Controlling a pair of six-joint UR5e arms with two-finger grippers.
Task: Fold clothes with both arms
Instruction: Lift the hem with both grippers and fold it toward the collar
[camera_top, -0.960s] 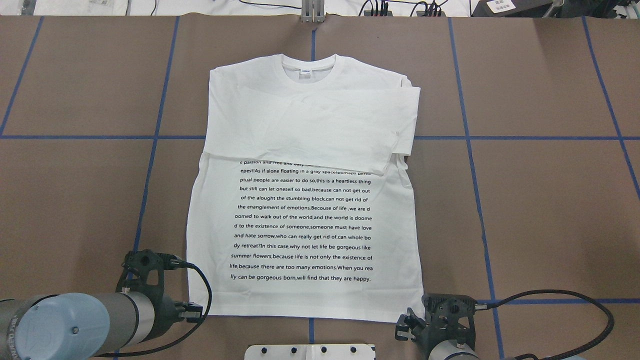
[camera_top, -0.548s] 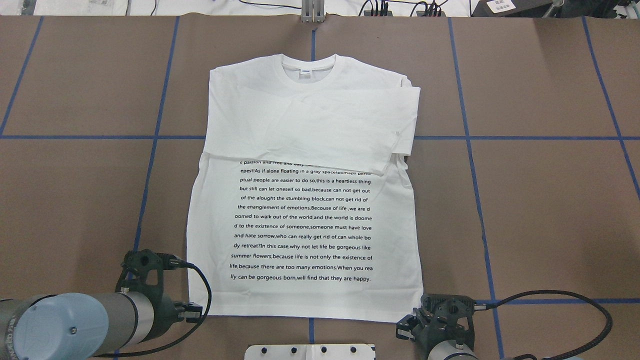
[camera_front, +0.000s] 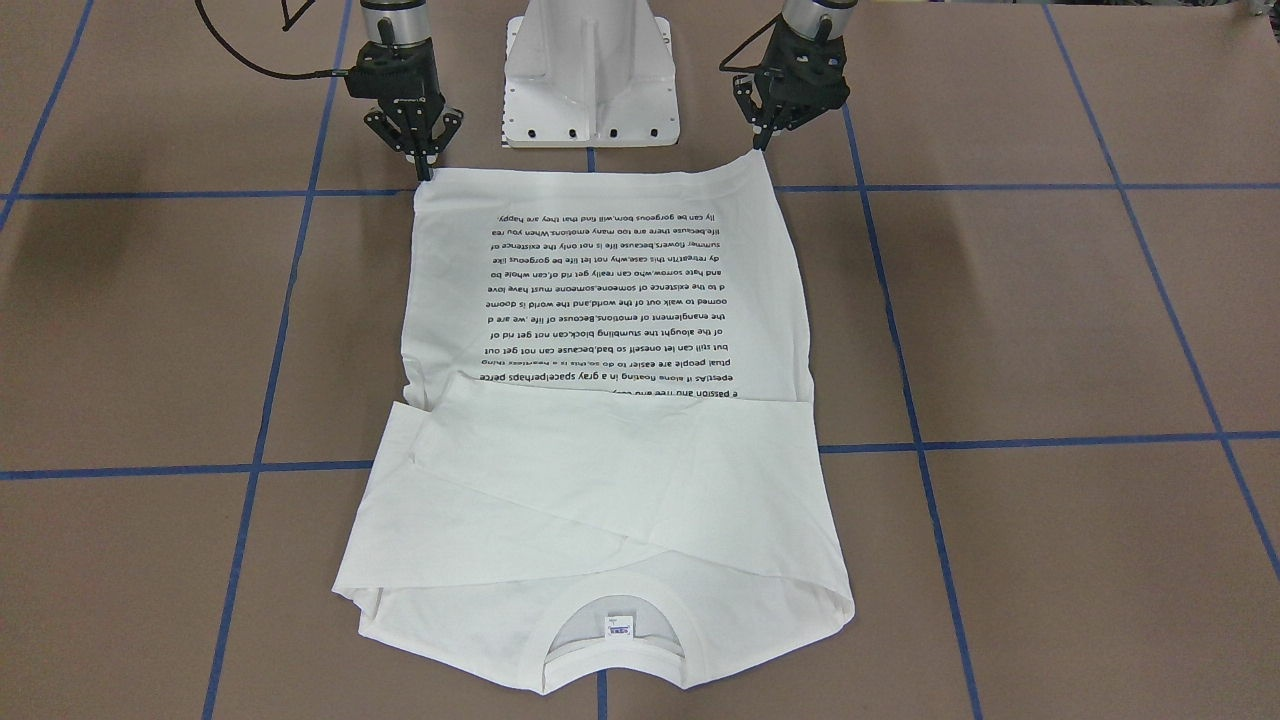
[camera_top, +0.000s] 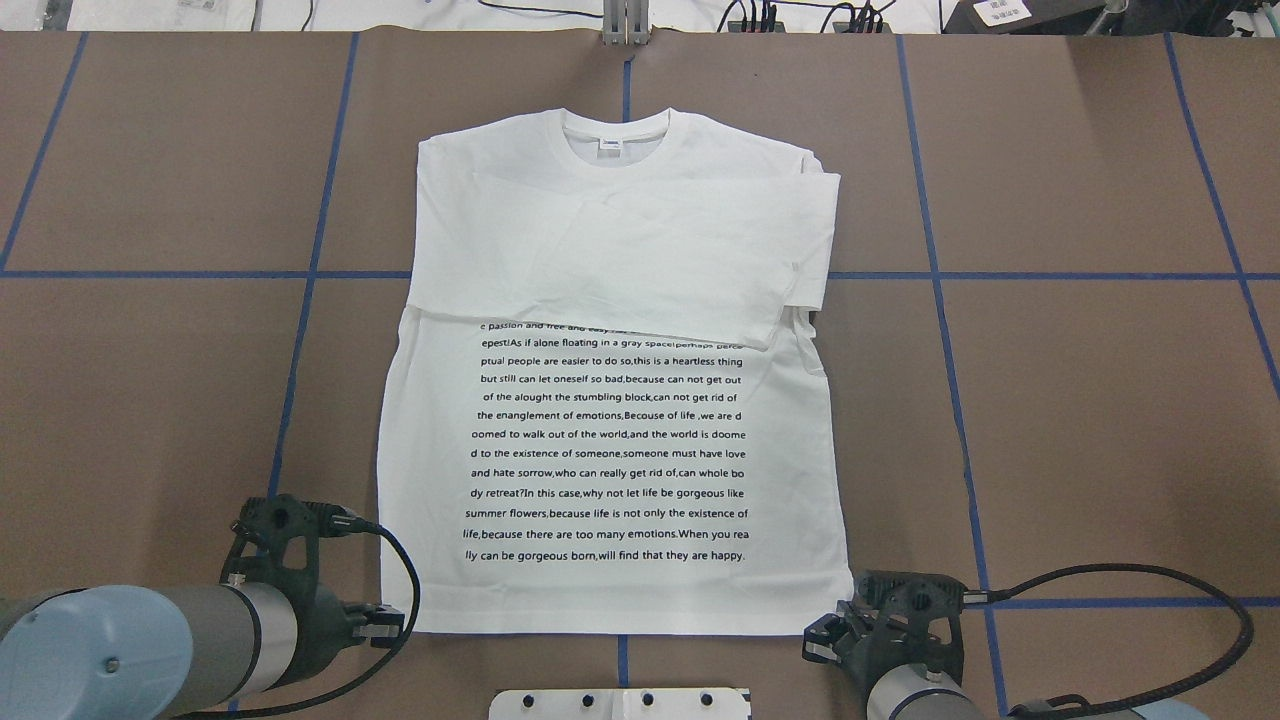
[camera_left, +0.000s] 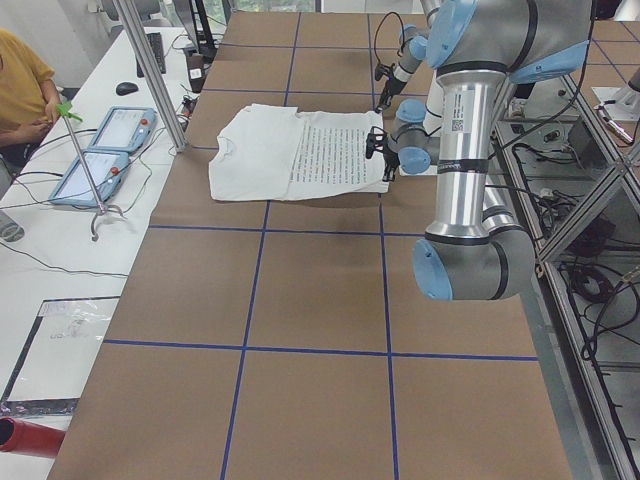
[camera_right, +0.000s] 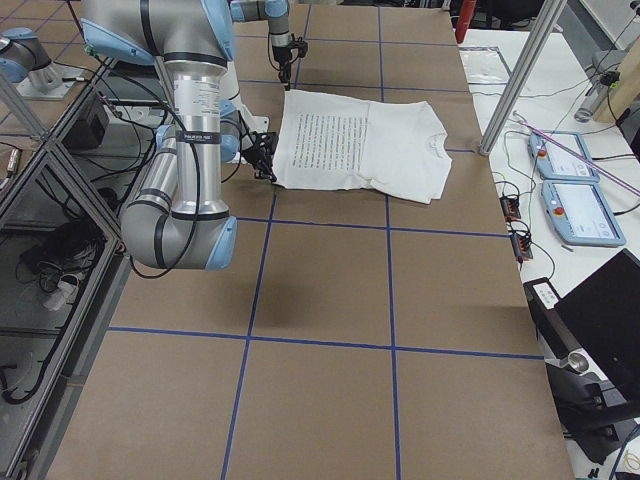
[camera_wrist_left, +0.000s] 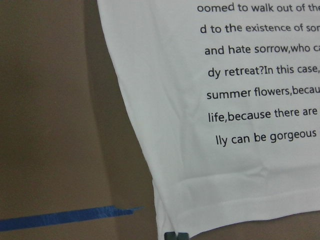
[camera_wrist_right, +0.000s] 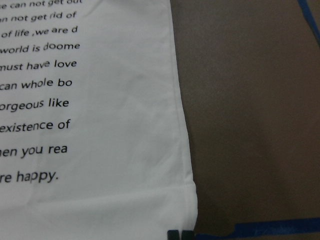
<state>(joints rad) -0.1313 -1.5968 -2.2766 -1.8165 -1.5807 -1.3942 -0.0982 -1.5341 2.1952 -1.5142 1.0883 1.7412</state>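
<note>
Right, the white long-sleeved T-shirt (camera_top: 610, 400) lies flat, print side up, in the middle of the brown counter (camera_top: 1100, 420). In the overhead view its collar points to 12 o'clock and its hem to 6 o'clock, nearest the robot. The sleeves (camera_top: 650, 250) are folded across the chest and cover the top of the black text block (camera_top: 608, 450). The neck label (camera_top: 609, 146) shows inside the collar. The left tool (camera_front: 763, 146) holds the 7 o'clock hem corner up off the counter, its fingers narrowed to a pinch on the fabric. The right tool (camera_front: 428, 172) is down at the 5 o'clock corner, also pinching the fabric. Between the arms, at 6 o'clock, stands the white pedestal base (camera_front: 590, 70), near the hem but apart from it.
</note>
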